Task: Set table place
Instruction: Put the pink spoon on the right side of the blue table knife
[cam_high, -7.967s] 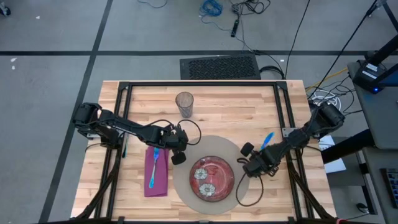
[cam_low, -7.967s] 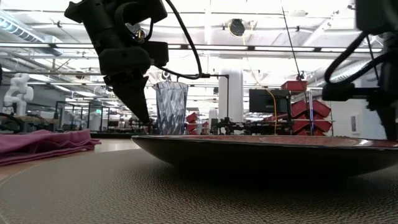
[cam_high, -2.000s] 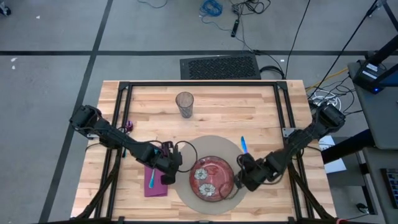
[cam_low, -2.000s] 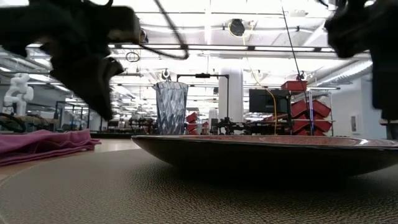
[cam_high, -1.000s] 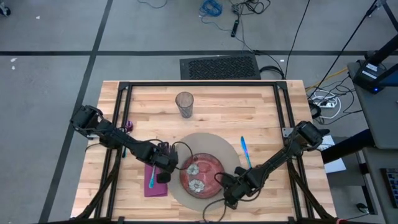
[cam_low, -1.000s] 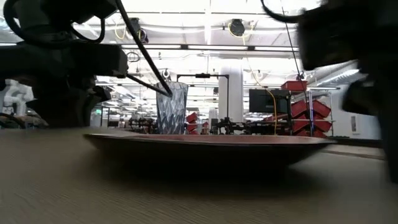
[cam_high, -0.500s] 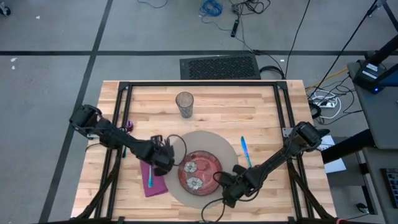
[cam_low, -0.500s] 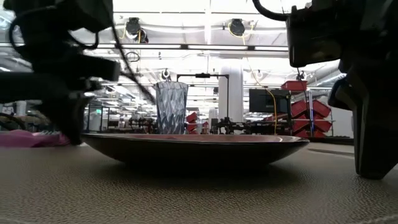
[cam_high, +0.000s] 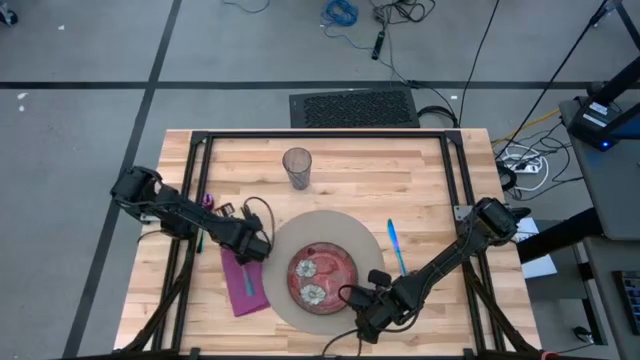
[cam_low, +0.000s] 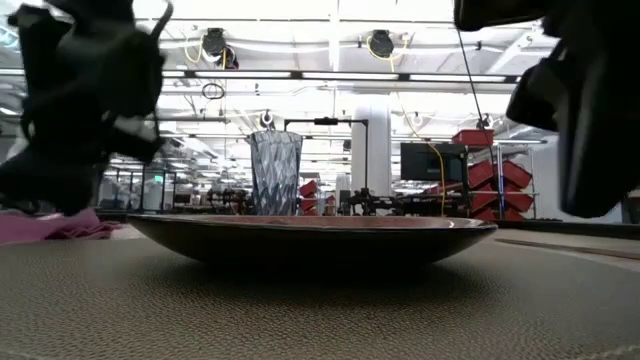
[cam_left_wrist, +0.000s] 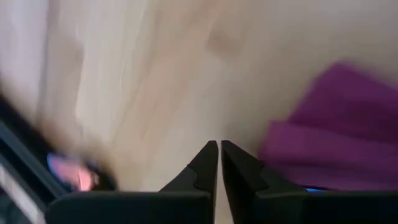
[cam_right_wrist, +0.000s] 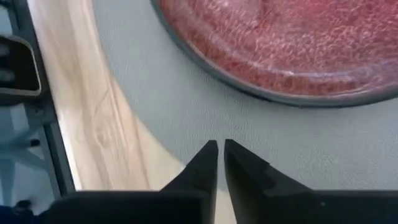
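On the table (cam_high: 400, 170) lies the round grey-tan mat (cam_high: 345, 228) with the red patterned plate (cam_high: 322, 278) resting on it. The purple napkin (cam_high: 240, 270) lies slanted to the mat's left, with a blue piece of cutlery (cam_high: 250, 284) on it. My left gripper (cam_high: 258, 248) is shut over the bare wood beside the napkin's (cam_left_wrist: 336, 124) far end. My right gripper (cam_high: 362, 318) is shut above the mat's near edge (cam_right_wrist: 186, 124), close to the plate's rim (cam_right_wrist: 280, 43). The clear glass (cam_high: 297, 167) stands upright behind the mat.
A second blue piece of cutlery (cam_high: 395, 245) lies at the mat's right edge. A small pink thing (cam_high: 208, 201) sits by the black frame bar at the left. Bare wood shows behind the glass and to the right of the mat.
My left gripper has gone from the napkin's right side toward the table's far-left, tipping downward. The napkin now lies slanted, its far end swung to the left. My right gripper has moved from the plate's right side to above the mat's near edge, staying shut.
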